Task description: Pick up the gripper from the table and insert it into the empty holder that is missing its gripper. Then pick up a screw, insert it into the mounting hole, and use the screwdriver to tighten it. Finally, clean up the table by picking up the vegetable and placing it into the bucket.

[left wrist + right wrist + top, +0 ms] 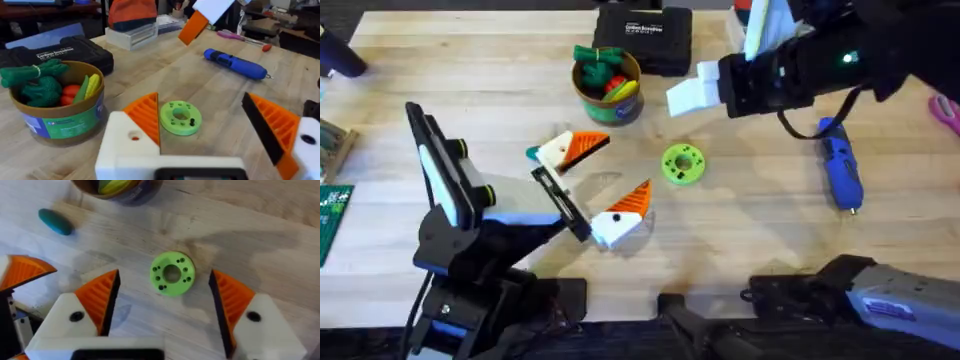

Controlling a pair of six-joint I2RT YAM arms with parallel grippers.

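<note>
Left part of desk (440, 70): left arm reaches in from the near left corner. Teal vegetable (532, 153) lies on the wood just beside the far finger (575, 148) of the left hand (202, 107), not in the bucket. Left hand's two orange-and-white fingers stand apart, clamped on nothing. Black holder (560, 200) runs along the wrist end toward the near edge. The gripper (620, 215), white block with orange wedge, sits at the holder's near end, touching it; cannot tell if it is fully seated or screwed.

Middle: bucket (607, 85) upright near the far edge, toy veg inside, black case (645, 38) just behind it at the far edge. Green disc (682, 165) with holes flat mid-desk.

Right hand (164, 280) hangs over the disc, fingers wide apart, holding nothing; disc shows between them in its wrist view.

Right side: blue screwdriver (840, 165) lies flat near the right edge, untouched, tip toward the near edge.
</note>
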